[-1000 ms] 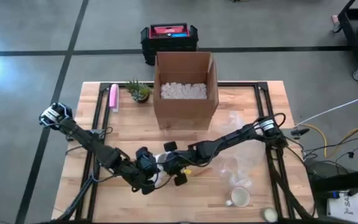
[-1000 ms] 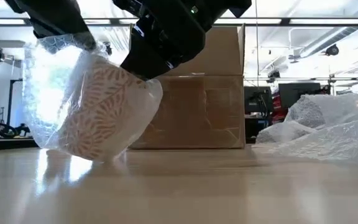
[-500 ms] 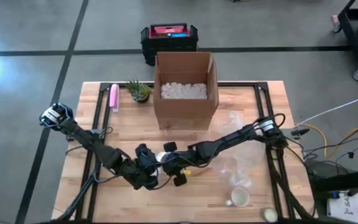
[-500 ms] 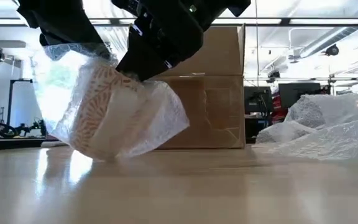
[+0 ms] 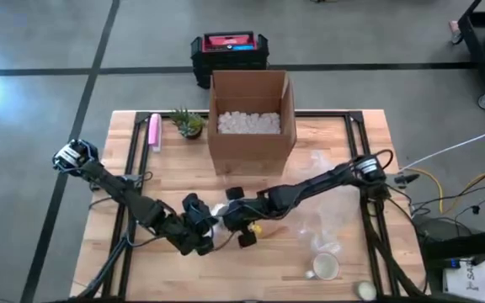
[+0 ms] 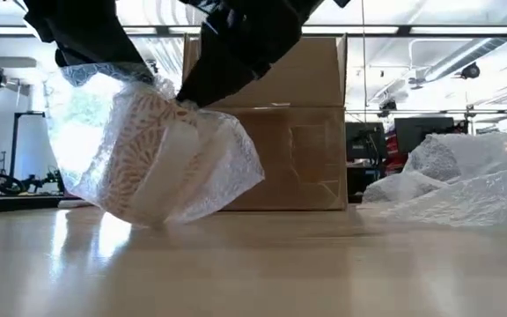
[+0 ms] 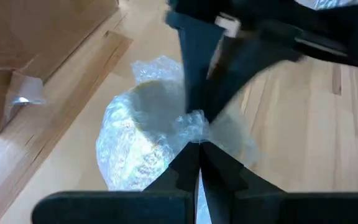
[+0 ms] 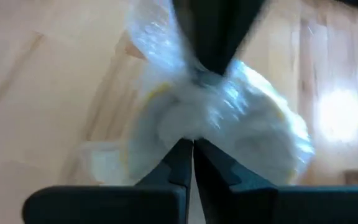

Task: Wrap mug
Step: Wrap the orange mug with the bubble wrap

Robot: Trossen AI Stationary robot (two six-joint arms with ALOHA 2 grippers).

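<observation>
Bench (image 5: 335,160) of pale wood carries, beyond both claws, a brown cardboard box (image 5: 251,122). Directly below the claws sits the patterned cream mug (image 6: 143,163), tilted, its base on the wood, swathed in clear bubble wrap (image 6: 223,172). The left claw (image 7: 197,152) and right claw (image 8: 191,146) meet over it from opposite sides, each pinched together on the gathered wrap at the top. Neither arm is nearer; the bundle likely hangs partly from both grips.
</observation>
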